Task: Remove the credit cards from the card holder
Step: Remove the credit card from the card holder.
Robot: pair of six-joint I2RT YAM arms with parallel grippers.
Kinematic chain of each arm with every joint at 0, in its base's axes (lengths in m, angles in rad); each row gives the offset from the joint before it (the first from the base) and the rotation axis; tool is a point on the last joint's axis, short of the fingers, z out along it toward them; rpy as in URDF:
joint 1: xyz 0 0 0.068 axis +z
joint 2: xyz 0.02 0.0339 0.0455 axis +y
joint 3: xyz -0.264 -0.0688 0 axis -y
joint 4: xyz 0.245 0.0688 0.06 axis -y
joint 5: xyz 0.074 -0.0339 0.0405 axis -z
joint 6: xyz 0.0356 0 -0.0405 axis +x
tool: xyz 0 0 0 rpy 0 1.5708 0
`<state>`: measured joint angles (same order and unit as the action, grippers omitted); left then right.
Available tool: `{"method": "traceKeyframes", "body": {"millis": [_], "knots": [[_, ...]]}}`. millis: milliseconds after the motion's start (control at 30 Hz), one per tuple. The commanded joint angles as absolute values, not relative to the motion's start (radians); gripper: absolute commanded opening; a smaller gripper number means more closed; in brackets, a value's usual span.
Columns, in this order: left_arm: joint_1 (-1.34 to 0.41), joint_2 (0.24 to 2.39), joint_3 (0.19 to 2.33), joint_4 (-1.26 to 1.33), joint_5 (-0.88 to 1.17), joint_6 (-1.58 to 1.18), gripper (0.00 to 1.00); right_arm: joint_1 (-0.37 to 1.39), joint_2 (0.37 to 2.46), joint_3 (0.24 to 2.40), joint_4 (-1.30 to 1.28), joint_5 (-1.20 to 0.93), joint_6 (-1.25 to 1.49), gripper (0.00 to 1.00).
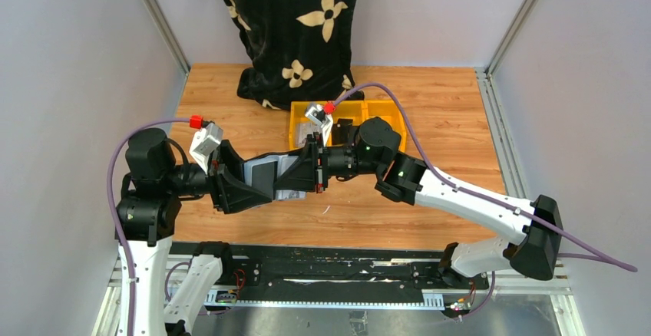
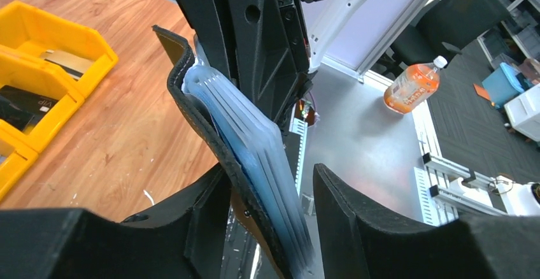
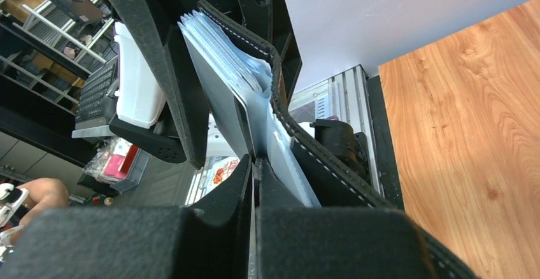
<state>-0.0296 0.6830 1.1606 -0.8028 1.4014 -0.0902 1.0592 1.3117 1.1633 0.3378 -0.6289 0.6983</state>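
Wood table (image 1: 430,98), grey walls (image 1: 77,83); left jaws close on card holder (image 2: 184,94), right jaws pinch probable credit card (image 3: 220,100).

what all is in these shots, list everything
card holder: one, black, pale blue sleeves, held in the air between both tools
beige card: one, beige, in a yellow bin
black card: one, black, marked VIP, in the next bin
yellow bins: three, yellow, mid table
cloth: one, black with beige flowers, table's far edge
bottle: one, orange, lying off the table
table: one, wood-brown, under the arms
left tool: one, black, closing on the card holder
right tool: one, black, pinching a pale sheet inside it
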Motion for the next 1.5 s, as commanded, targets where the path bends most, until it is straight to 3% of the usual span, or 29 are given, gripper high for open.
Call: {"method": "traceKeyframes", "body": {"millis": [0, 133, 333, 500, 533, 667, 767, 1033, 1100, 1133, 1200, 1467], "knots": [[-0.054, 0.667, 1.148, -0.828, 1.568, -0.138, 0.50, 1.054, 1.326, 1.155, 0.472, -0.548, 0.716, 0.00], [-0.053, 0.675, 1.143, -0.829, 1.569, -0.132, 0.43, 1.054, 1.300, 1.107, 0.527, -0.582, 0.724, 0.00], [-0.053, 0.688, 1.145, -0.828, 1.569, -0.135, 0.19, 1.054, 1.243, 1.038, 0.587, -0.641, 0.726, 0.00], [-0.054, 0.687, 1.149, -0.830, 1.568, -0.133, 0.17, 1.054, 1.238, 1.032, 0.596, -0.631, 0.725, 0.00], [-0.054, 0.685, 1.149, -0.830, 1.568, -0.135, 0.16, 1.054, 1.245, 1.036, 0.599, -0.633, 0.727, 0.02], [-0.053, 0.677, 1.143, -0.828, 1.560, -0.132, 0.11, 1.054, 1.274, 1.072, 0.613, -0.636, 0.745, 0.24], [-0.054, 0.674, 1.144, -0.828, 1.556, -0.133, 0.11, 1.055, 1.290, 1.100, 0.608, -0.623, 0.746, 0.28], [-0.053, 0.666, 1.133, -0.827, 1.521, -0.116, 0.18, 1.064, 1.299, 1.110, 0.589, -0.590, 0.740, 0.01], [-0.054, 0.671, 1.130, -0.827, 1.519, -0.117, 0.28, 1.068, 1.299, 1.116, 0.563, -0.576, 0.726, 0.00], [-0.053, 0.674, 1.131, -0.827, 1.522, -0.120, 0.37, 1.068, 1.297, 1.116, 0.547, -0.568, 0.720, 0.00], [-0.053, 0.676, 1.134, -0.827, 1.538, -0.126, 0.43, 1.068, 1.287, 1.102, 0.520, -0.548, 0.706, 0.00], [-0.054, 0.678, 1.140, -0.827, 1.568, -0.135, 0.41, 1.066, 1.240, 1.023, 0.534, -0.541, 0.696, 0.00]]}}
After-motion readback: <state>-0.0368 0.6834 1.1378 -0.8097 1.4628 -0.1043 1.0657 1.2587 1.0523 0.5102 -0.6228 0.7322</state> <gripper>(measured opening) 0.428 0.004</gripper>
